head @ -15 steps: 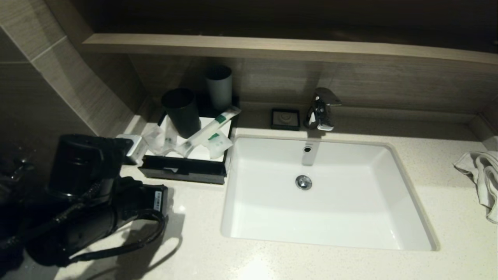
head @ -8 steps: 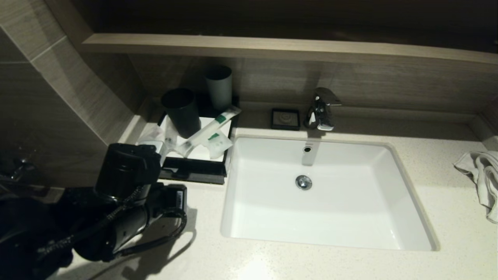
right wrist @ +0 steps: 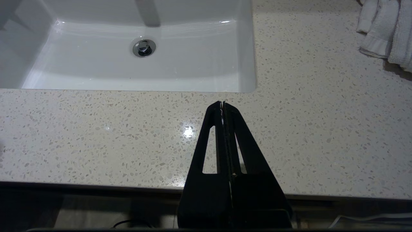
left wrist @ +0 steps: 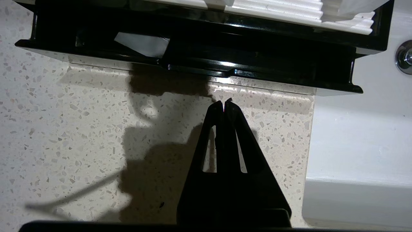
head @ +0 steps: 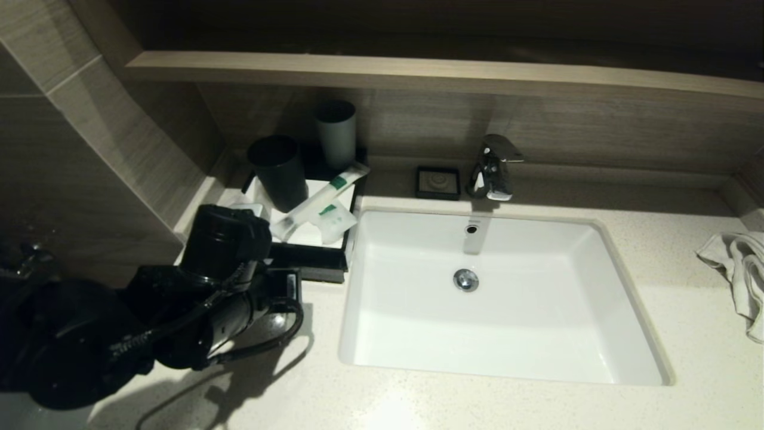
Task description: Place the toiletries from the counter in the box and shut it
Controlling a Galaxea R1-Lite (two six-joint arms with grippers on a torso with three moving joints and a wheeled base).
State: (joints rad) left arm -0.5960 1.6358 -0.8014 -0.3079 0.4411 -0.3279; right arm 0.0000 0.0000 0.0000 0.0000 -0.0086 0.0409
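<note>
The black box (head: 316, 263) stands on the counter left of the sink, with white toiletry packets (head: 316, 209) lying on its white liner. My left arm (head: 221, 251) hangs over the box's front left corner and hides part of it. In the left wrist view my left gripper (left wrist: 224, 101) is shut and empty, its tips just short of the box's black front ledge (left wrist: 257, 64). A pale patch (left wrist: 141, 43) shows in that ledge. My right gripper (right wrist: 222, 103) is shut and empty over the counter's front edge, out of the head view.
A black cup (head: 279, 170) and a grey cup (head: 336, 134) stand at the back of the box. The white sink (head: 537, 352) lies to its right, with the faucet (head: 492, 167) and a small black dish (head: 438, 181) behind. A white towel (head: 740, 269) lies far right.
My left arm has moved right and toward the box, and now covers its front left corner. The box, packets and cups have not moved.
</note>
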